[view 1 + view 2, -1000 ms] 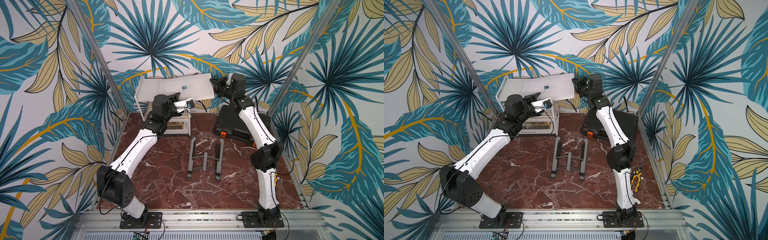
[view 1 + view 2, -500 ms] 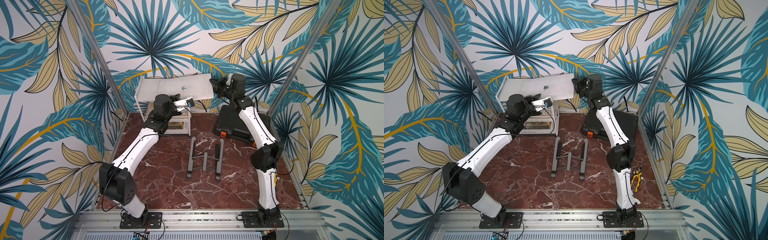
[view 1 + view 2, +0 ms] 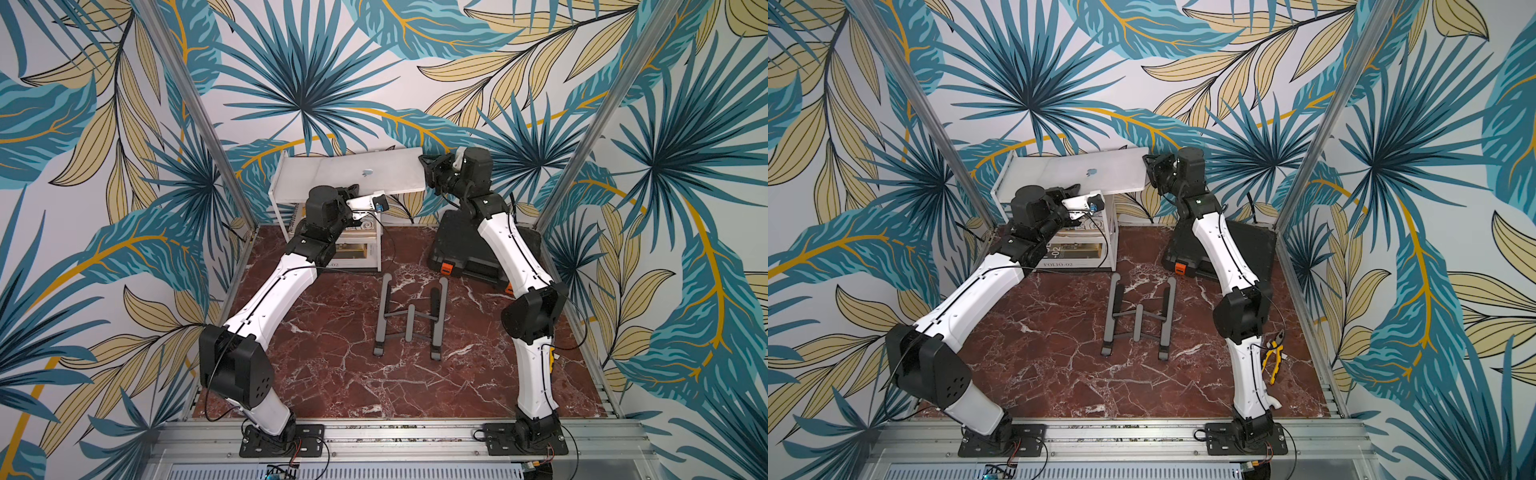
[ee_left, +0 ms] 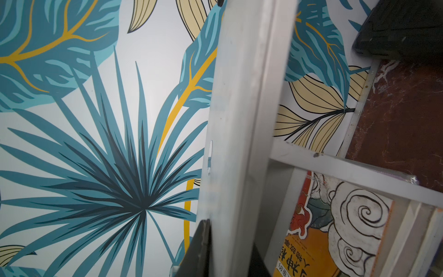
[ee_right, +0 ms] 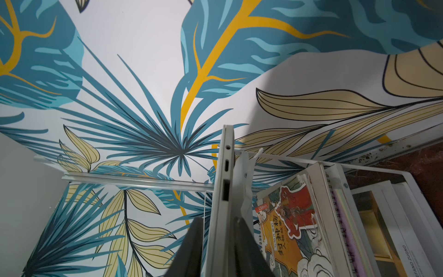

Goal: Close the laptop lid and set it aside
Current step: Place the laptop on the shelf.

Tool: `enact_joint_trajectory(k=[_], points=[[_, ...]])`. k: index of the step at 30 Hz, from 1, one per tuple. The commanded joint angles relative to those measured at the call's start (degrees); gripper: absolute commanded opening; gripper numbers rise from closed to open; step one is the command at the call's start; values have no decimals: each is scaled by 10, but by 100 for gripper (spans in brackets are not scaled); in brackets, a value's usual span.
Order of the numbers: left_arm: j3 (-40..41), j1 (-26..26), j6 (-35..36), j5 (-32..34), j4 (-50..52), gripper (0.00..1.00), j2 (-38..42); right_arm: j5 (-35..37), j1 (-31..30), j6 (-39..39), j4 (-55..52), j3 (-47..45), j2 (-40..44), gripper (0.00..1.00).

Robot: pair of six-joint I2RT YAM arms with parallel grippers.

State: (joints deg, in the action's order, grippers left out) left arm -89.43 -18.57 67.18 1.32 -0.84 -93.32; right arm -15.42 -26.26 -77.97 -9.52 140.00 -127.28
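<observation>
Treat the closing as done: laptop (image 3: 390,176) shut, logo up, flat on the top of the white shelf rack (image 3: 296,178), one end jutting past the rack toward the right arm, raised above the red marble desk (image 3: 332,365). Judging from that, only the setting aside left to finish.

Left gripper (image 3: 355,191): fingers (image 4: 200,244) pressed onto the near long edge, pinching the laptop; impossible to tell whether with or without the rack's top board in the same pinch. Right gripper (image 3: 426,170): fingers (image 5: 191,244) spread a little, straddling the short edge with the ports, a sliver of gap showing on one side, so probably no clamp there.

Hold the left pinch level and light. Draw the right fingers straight off along the plane of the laptop lid (image 3: 1113,168), never upward, to avoid levering the overhanging end. Check for enough bearing on the rack before letting go; nudge further on if not.

Thin slab of matt silver metal, rounded corners, small slots in the side edge: smooth, hard, likely to slide on the rack's painted white top. Beneath, illustrated books (image 5: 287,215) in the rack. On the veined, polished desk, a grey H-shaped folding stand (image 3: 409,316), flat, well apart.
</observation>
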Motion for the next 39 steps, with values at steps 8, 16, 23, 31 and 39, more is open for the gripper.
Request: enact_joint_trajectory(k=[8,16,23,31,39], points=[[-6,44,-67,12,-36,11,5,-59,-12,11,48,-2,18,58],[24,55,-59,-3,-71,12,11,-76,-18,21,22,56,-7,58],[44,62,-44,-1,-93,12,14,-88,-25,18,15,89,-32,58],[42,80,-43,-8,-103,12,8,-94,-31,39,-24,93,-35,58],[23,93,-16,0,-110,13,-11,-92,-32,57,-35,59,-16,58]])
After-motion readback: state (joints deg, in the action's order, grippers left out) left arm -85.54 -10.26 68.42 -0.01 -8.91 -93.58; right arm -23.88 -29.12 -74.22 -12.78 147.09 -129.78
